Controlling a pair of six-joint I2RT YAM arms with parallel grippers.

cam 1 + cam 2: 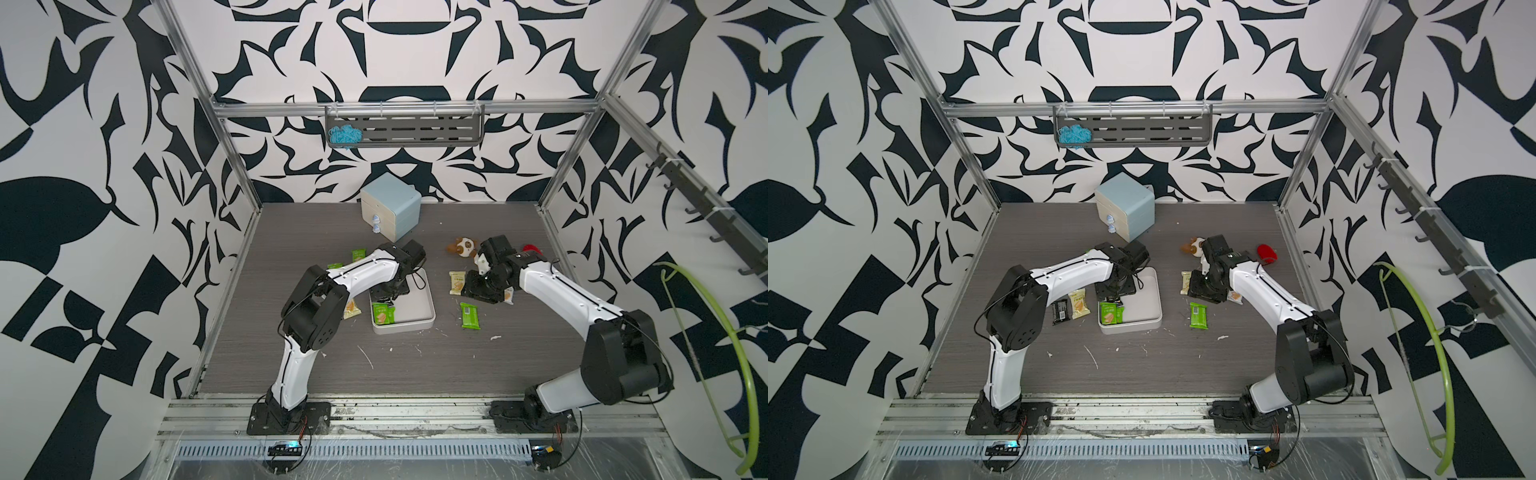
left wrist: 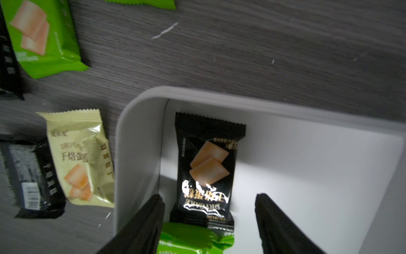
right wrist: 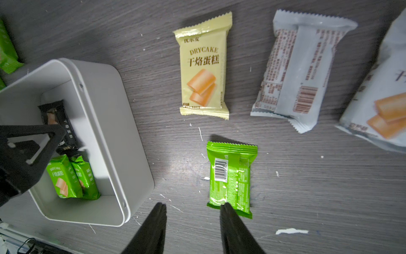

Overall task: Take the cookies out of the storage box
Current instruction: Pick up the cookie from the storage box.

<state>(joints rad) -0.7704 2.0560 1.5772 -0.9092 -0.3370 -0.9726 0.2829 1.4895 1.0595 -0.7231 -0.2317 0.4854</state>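
Checking hazards before the next pick, left to right

Left of the storage box [image 2: 140,143], on the worktop [image 1: 1142,365]: an outer black packet [image 1: 1060,311] and a pale yellow packet [image 1: 1079,304], side by side, clear of the box.

The box holds three cookies. A black packet [image 2: 206,167] lies close along one side wall, and two green packets [image 3: 63,176] lie at its near end. The left gripper [image 2: 209,196] hangs inside the box, jaws open and empty, straddling the black packet.

Risk 1: one jaw sits in the narrow gap between packet and wall. Closing off-centre could scrape the wall and drag or tip the light box.

Risk 2: the black and green ends overlap, and I cannot tell which is on top. A low grasp could nip both, or lift one and flick the other.

Risk 3: the packet is flat and its film glossy. The jaws may skate over it and close on nothing.

Right of the box: a face-down green packet [image 3: 229,178], a second yellow packet [image 3: 203,70] and white packets [image 3: 301,68], all out on the worktop. The right gripper [image 3: 193,204] hovers just beside the face-down green packet, jaws a little apart, holding nothing.

Risk 4: a descent here would shove that packet, untidy but no setback to the task
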